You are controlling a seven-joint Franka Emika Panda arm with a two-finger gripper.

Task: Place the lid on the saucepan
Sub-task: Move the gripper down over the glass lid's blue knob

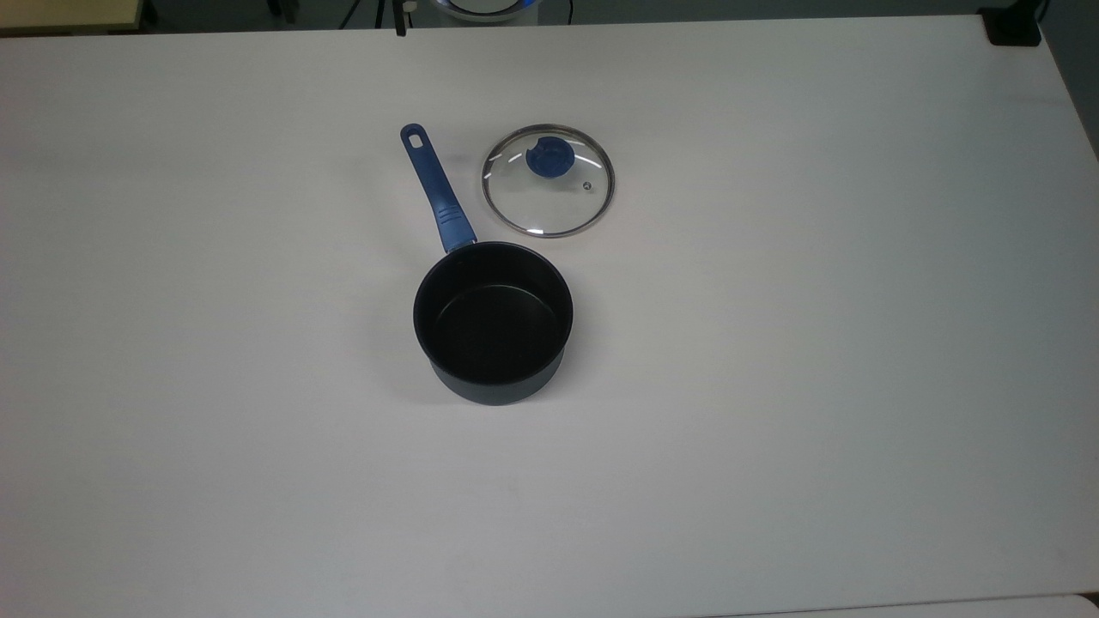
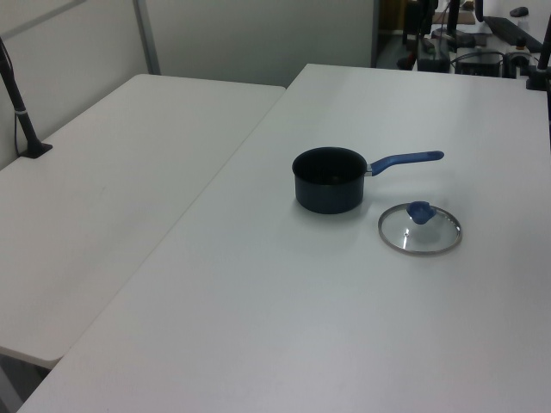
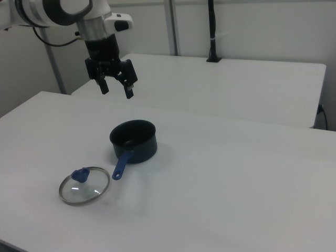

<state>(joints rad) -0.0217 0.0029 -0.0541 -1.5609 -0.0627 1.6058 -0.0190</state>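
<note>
I am holding my black two-finger claw [image 3: 116, 89] spread wide and empty, high above the white table [image 3: 236, 173]. In the right view the round clear glass lid with steel rim [image 3: 84, 186] is lying flat at about seven o'clock from me, its blue knob [image 3: 80, 174] up (my best grip, I judge). The small dark navy saucepan [image 3: 134, 140] is sitting just beside it, at the lid's one o'clock, long blue handle [image 3: 121, 165] pointing lidward.

No words, labels, brand marks or numbers can be read anywhere, neither on the saucepan [image 1: 493, 322], nor on the lid [image 1: 548, 180], nor on the white table [image 1: 773, 386].
</note>
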